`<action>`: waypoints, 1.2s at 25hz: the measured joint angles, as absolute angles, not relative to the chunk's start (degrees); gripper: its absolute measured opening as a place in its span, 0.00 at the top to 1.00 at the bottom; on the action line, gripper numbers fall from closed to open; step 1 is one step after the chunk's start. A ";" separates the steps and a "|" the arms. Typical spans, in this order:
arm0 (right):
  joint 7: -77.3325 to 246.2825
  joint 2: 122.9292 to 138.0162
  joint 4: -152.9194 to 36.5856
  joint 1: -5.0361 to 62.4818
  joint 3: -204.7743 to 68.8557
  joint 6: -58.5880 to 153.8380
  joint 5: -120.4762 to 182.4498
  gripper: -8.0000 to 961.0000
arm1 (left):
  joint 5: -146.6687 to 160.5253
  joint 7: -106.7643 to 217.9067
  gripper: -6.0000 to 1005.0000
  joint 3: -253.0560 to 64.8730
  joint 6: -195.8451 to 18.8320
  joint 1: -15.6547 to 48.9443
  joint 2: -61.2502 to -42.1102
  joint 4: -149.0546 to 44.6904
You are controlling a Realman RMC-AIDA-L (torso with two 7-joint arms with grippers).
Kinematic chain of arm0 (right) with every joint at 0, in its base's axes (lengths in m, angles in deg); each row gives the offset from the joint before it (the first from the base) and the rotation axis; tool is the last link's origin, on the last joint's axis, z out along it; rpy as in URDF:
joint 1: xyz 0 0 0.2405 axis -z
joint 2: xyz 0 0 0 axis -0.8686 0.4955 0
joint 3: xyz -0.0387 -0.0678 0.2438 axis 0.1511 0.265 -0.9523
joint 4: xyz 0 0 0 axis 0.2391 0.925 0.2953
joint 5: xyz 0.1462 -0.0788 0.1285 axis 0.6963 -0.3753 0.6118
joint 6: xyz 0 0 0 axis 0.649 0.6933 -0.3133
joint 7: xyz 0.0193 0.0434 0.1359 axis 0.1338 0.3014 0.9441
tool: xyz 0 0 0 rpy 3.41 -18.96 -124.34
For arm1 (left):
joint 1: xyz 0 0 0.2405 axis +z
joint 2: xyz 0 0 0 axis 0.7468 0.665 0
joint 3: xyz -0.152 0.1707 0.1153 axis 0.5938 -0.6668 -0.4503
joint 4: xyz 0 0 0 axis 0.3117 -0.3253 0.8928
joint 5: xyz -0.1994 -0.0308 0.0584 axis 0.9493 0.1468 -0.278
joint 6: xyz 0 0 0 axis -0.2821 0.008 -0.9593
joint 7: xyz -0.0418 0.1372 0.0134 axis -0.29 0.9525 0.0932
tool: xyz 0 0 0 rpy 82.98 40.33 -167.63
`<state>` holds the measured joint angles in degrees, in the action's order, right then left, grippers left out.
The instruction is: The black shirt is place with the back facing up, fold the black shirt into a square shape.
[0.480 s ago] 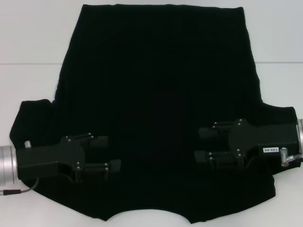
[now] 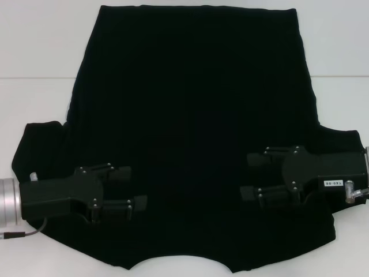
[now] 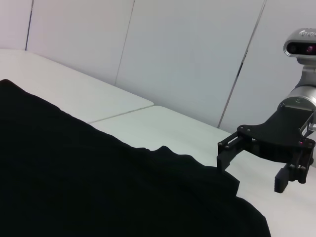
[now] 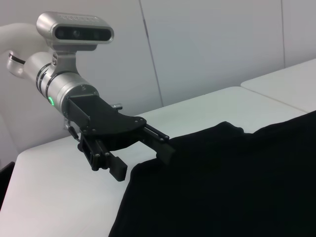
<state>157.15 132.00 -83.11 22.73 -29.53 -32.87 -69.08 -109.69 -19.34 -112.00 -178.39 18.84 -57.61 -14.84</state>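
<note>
Your left pincer (image 2: 137, 187) reaches in from the left edge of the head view, low over the near left part of the black shirt (image 2: 190, 115), just inside the left sleeve, which lies rumpled beside it. Its two fingers (image 2: 121, 172) stand spread, one farther from you and one nearer, with dark cloth showing in the gap between them; you can see nothing caught in their grip. The right wrist view shows that pincer from the side, its fingers apart at the sleeve's edge, the upper one over the cloth and the lower one seen against the white table (image 2: 34, 52), though it too is over the shirt. The shirt lies flat on that table, plain black side up, its straight hem at the far edge and the curved neck opening at the near edge, filling most of the middle of the head view. Over its near right part your right pincer (image 2: 245, 176) reaches in from the right edge, just inside the right sleeve. Its fingers (image 2: 258, 160) are spread too, and the left wrist view shows them apart, hanging over the shirt's body with nothing between them.
</note>
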 joint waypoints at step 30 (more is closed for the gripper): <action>157.79 135.13 -83.44 21.22 -32.59 -28.99 -68.77 0.08 | -129.96 -79.84 0.14 -104.66 -168.46 16.93 -54.34 3.10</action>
<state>157.79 135.13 -83.44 21.22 -32.59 -28.99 -68.77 -129.96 -79.84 -104.66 -168.46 16.93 -54.34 3.10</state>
